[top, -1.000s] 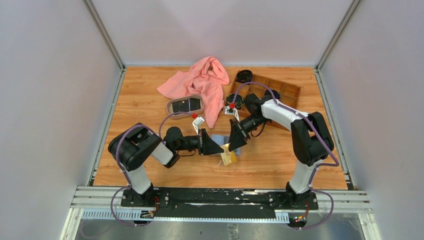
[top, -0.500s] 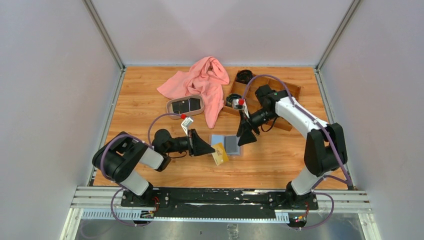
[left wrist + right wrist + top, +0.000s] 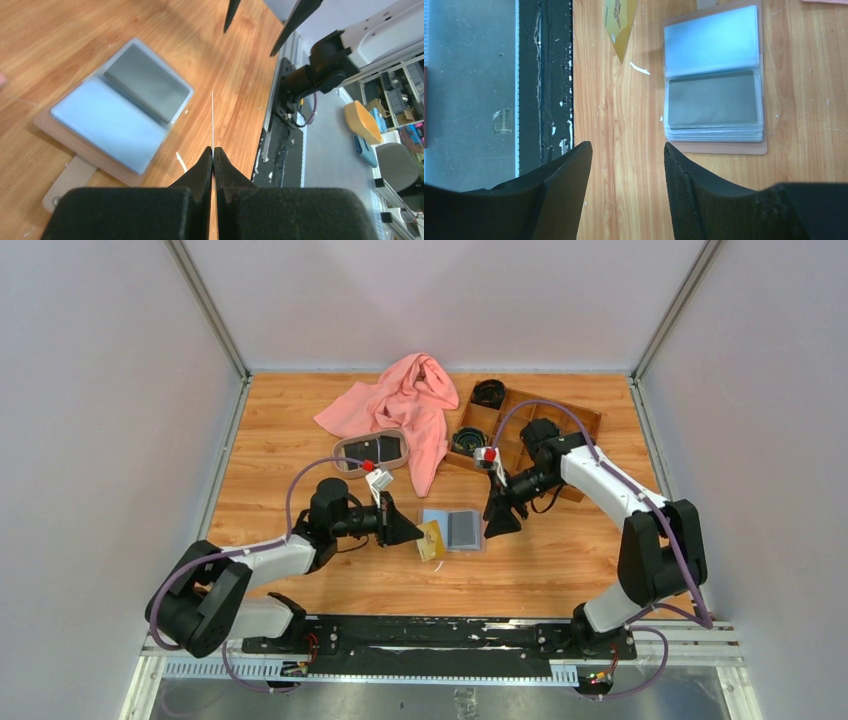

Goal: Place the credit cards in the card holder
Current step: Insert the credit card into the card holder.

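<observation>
The card holder (image 3: 452,530) lies open on the table, grey-blue lining up, tan-pink edge showing. Its right-hand pocket looks dark grey. It also shows in the left wrist view (image 3: 120,110) and the right wrist view (image 3: 714,75). My left gripper (image 3: 408,531) is shut on a gold-tan credit card (image 3: 431,540), held just left of the holder. That card is edge-on in the left wrist view (image 3: 212,120) and its corner shows in the right wrist view (image 3: 620,20). My right gripper (image 3: 498,522) is open and empty, just right of the holder. Dark credit cards (image 3: 372,450) lie in the oval tray.
The oval beige-rimmed tray (image 3: 340,452) stands behind the left gripper. A pink cloth (image 3: 405,400) is heaped at the back middle. A brown wooden compartment box (image 3: 560,420) with dark round items stands at the back right, behind the right arm.
Both grippers have drawn apart from the holder. The left moved left with the gold card. The right let go and moved right. The holder now lies open and uncovered.
</observation>
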### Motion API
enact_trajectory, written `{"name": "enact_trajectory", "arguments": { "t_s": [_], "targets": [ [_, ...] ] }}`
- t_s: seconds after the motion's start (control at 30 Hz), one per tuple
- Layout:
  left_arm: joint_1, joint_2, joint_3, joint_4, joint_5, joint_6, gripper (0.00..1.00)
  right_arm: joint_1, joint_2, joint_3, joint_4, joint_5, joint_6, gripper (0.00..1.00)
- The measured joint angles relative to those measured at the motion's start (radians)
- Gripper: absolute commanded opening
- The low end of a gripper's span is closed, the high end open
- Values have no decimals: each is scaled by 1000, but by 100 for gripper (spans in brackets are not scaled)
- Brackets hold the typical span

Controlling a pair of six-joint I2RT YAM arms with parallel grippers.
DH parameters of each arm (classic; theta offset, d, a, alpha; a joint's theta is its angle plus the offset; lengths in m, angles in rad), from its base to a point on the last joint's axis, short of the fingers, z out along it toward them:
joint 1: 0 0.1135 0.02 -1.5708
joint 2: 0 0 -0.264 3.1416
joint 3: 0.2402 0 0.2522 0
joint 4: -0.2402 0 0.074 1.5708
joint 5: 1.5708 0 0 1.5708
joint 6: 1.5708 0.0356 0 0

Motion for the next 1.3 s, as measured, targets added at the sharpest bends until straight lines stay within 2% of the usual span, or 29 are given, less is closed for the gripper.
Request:
{"name": "enact_trajectory", "arguments": {
  "t_s": [0.3, 0.8, 1.1, 1.3],
  "targets": [
    [19, 57, 6, -101, -12, 47, 0, 0, 38, 0, 33, 48, 17, 54],
    [26, 101, 26, -111, -25, 47, 0, 3, 191, 0, 75, 101, 126, 55],
    [27, 134, 32, -111, -26, 47, 0, 18, 222, 0, 101, 124, 184, 55],
    [27, 173, 57, -113, -26, 48, 0, 18, 229, 0, 156, 134, 278, 55]
  ]
}}
